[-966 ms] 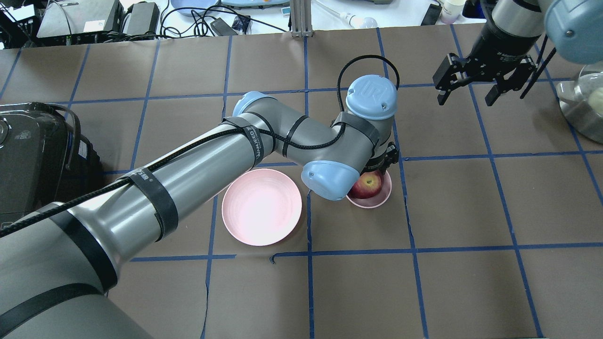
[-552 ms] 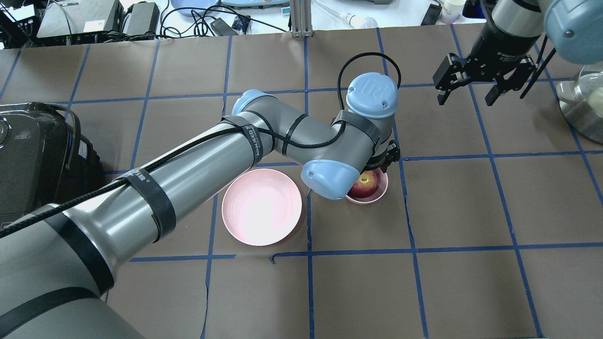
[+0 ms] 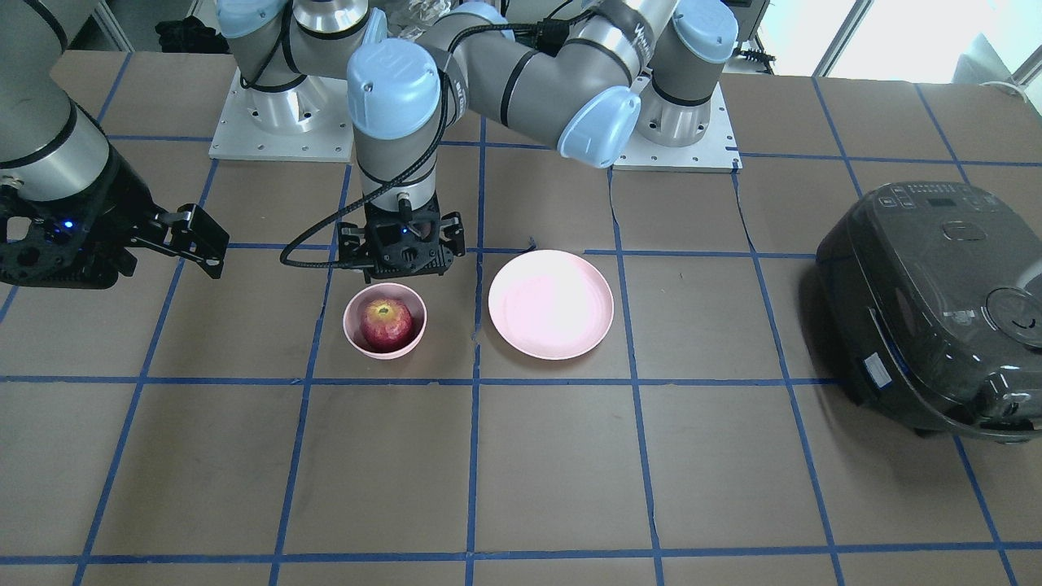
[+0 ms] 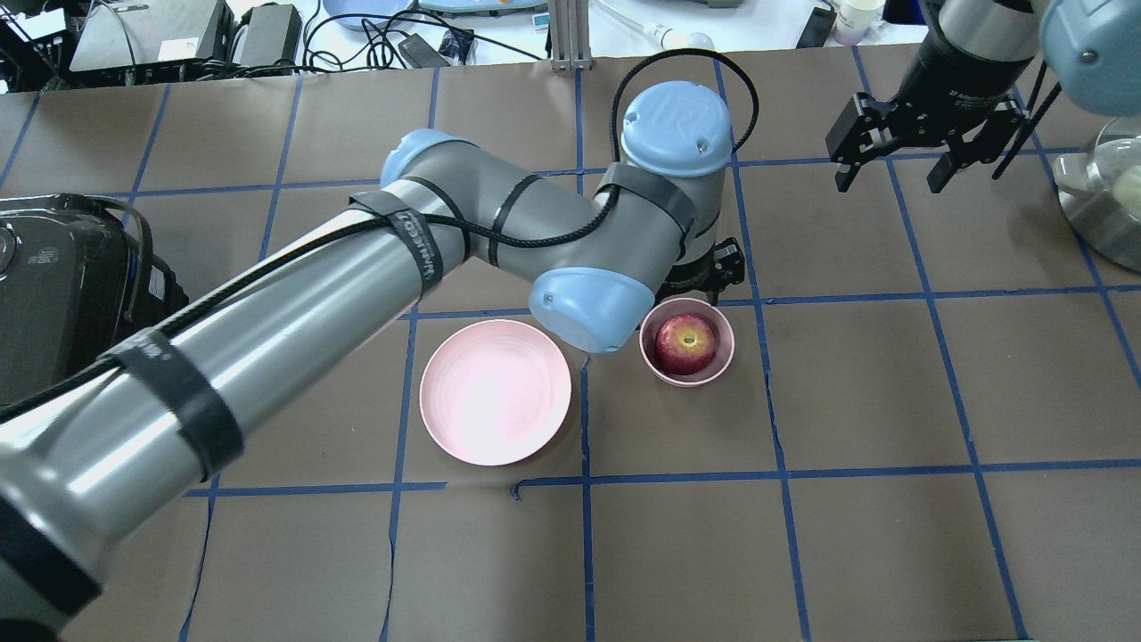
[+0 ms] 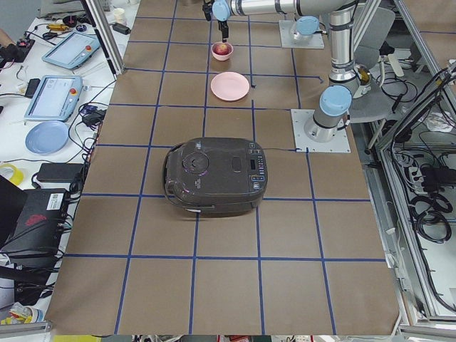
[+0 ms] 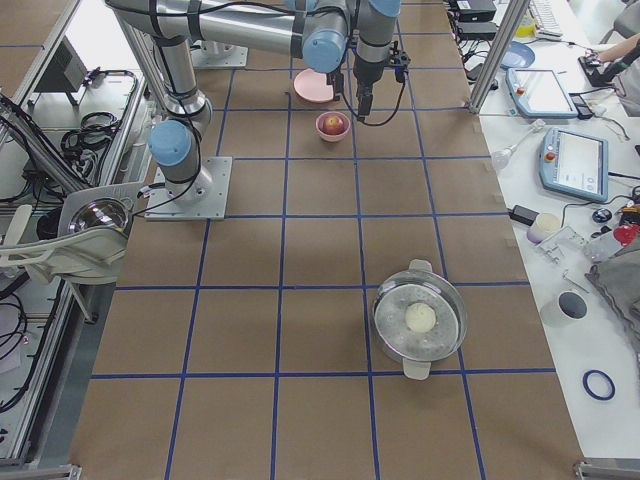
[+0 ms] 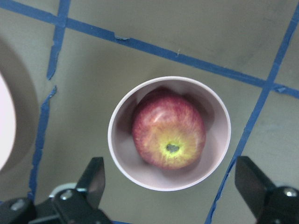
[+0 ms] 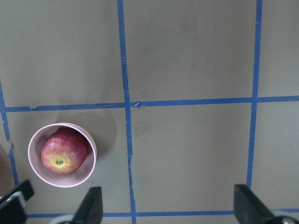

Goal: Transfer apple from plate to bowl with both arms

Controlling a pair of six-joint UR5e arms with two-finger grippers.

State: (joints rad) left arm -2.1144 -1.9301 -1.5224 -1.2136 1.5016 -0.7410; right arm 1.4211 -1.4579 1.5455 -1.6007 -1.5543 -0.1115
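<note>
The dark-red apple [image 4: 686, 343] lies in the small pink bowl [image 4: 724, 358], stem dimple up; it also shows in the front view [image 3: 387, 323] and the left wrist view [image 7: 169, 134]. The wide pink plate [image 4: 496, 392] stands bare just left of the bowl. My left gripper [image 3: 403, 267] hangs open and empty just above the bowl's far side, with its fingers [image 7: 96, 175] apart and clear of the rim [image 7: 217, 149]. My right gripper [image 4: 888, 178] is open and empty, high at the far right. It looks down on the bowl [image 8: 88, 164] from a distance.
A black rice cooker [image 4: 62, 294] stands at the left edge of the table. A steel pot with a glass lid [image 4: 1105, 205] stands at the right edge. Cables and devices line the far edge. Blue tape lines grid the brown table.
My left wrist has risen and drawn back toward the far side, uncovering the apple and the whole bowl. The right gripper has shifted slightly farther away.
</note>
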